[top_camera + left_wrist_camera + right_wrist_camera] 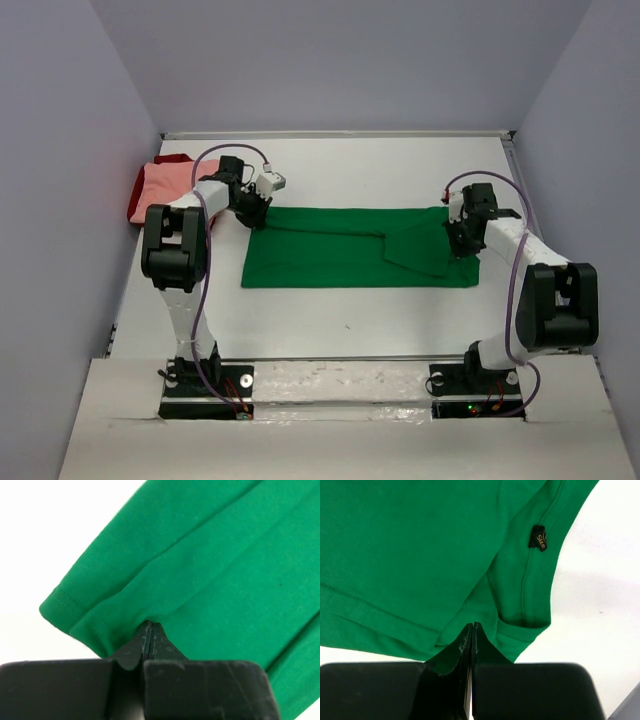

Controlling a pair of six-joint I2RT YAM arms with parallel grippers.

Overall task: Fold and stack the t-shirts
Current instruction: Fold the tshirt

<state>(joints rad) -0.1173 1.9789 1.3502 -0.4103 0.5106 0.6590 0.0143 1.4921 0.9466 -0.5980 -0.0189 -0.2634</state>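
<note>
A bright green t-shirt (340, 255) lies flat in a long band across the middle of the table. My left gripper (255, 213) is at its far left corner. In the left wrist view the left gripper (150, 625) is shut, its tips pinching the puckered green cloth (210, 570) near the hem. My right gripper (462, 238) is at the shirt's right end. There the right gripper (472, 625) is shut on green cloth (410, 545) beside the collar with its black size label (539, 538). A salmon pink t-shirt (178, 185) lies at the far left on top of a dark red t-shirt (136, 205).
The white table (330, 315) is bounded by grey walls on the left, back and right. The pink and red pile lies against the left wall, just behind my left arm (178, 245). Both arm bases stand at the near edge.
</note>
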